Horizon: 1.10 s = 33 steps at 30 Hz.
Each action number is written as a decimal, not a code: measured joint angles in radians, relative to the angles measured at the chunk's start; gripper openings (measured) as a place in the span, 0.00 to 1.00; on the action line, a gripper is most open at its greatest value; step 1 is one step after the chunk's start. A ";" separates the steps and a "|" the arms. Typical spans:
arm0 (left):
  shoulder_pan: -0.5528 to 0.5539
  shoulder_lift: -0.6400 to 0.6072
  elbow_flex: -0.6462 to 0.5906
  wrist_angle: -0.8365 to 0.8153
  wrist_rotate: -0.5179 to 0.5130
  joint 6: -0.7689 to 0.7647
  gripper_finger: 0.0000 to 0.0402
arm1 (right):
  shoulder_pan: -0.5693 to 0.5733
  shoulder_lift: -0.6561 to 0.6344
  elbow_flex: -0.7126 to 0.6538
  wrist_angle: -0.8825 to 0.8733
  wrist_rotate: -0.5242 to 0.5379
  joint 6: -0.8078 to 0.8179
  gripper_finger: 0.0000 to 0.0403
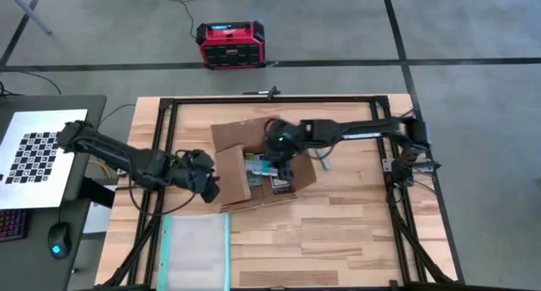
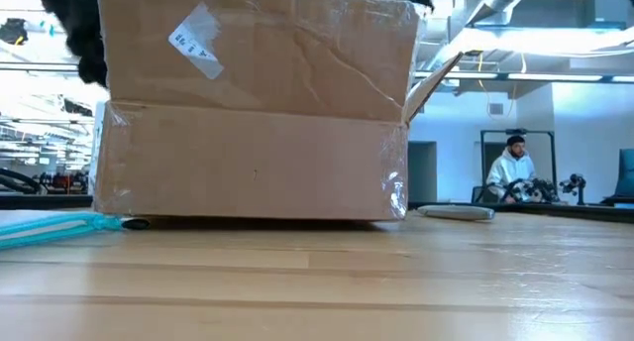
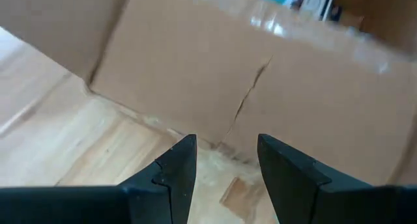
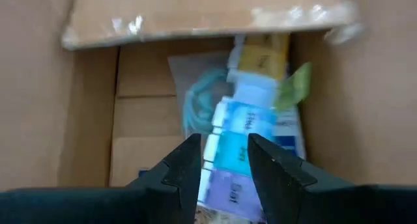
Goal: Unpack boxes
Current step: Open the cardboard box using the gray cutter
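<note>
Reaching down into the open cardboard box (image 1: 254, 168), the right gripper (image 1: 272, 166) hung just above the contents, its jaws closed on one item. In its wrist view the fingers (image 4: 179, 168) framed a strip of colored compartments, apparently a pill organizer (image 4: 238, 142), held over a bag holding a coiled teal cable (image 4: 195, 107). The box sat near the table's (image 1: 338, 232) middle, with the clear pouch (image 1: 196, 249) at about 7 o'clock from it. At the box's 9 o'clock flap, the left gripper (image 1: 203, 177) waited with jaws apart, holding nothing; its fingers (image 3: 172, 175) pointed at the creased outer wall.

To do this well, the right jaws probably needed to keep their grip on the organizer and lift straight up, clear of the flaps. Steadying the box from the left would likely keep it from sliding or tipping.
</note>
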 joint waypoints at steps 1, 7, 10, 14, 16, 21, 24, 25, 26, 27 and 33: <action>-0.002 -0.001 -0.029 0.023 0.005 0.010 0.36 | 0.004 0.025 0.004 0.013 0.000 0.012 0.29; -0.035 -0.011 -0.192 0.204 -0.009 0.031 0.36 | 0.032 0.149 0.010 0.158 0.000 0.020 0.29; -0.075 -0.036 -0.229 0.229 -0.011 0.024 0.36 | 0.049 0.203 0.009 0.223 0.000 0.010 0.29; -0.111 -0.055 -0.272 0.220 0.038 0.050 0.36 | 0.065 0.230 0.010 0.343 -0.001 0.039 0.29; -0.110 -0.052 -0.303 0.272 0.040 0.081 0.36 | 0.072 0.231 0.010 0.383 -0.002 0.036 0.29; -0.070 -0.051 -0.389 0.443 0.024 0.125 0.36 | 0.074 0.231 0.010 0.514 -0.002 0.036 0.29; -0.036 -0.056 -0.394 0.550 0.022 0.190 0.36 | 0.078 0.229 0.010 0.588 -0.002 0.037 0.29; -0.022 -0.054 -0.395 0.565 0.020 0.214 0.36 | 0.080 0.228 0.015 0.606 -0.002 0.039 0.29; -0.006 -0.053 -0.397 0.589 0.020 0.240 0.36 | 0.083 0.228 0.026 0.617 -0.001 0.040 0.29; 0.010 -0.055 -0.397 0.619 0.020 0.265 0.36 | 0.087 0.228 0.040 0.629 -0.001 0.045 0.29; 0.109 -0.055 -0.396 0.753 0.018 0.396 0.36 | 0.121 0.244 0.116 0.709 -0.001 0.084 0.29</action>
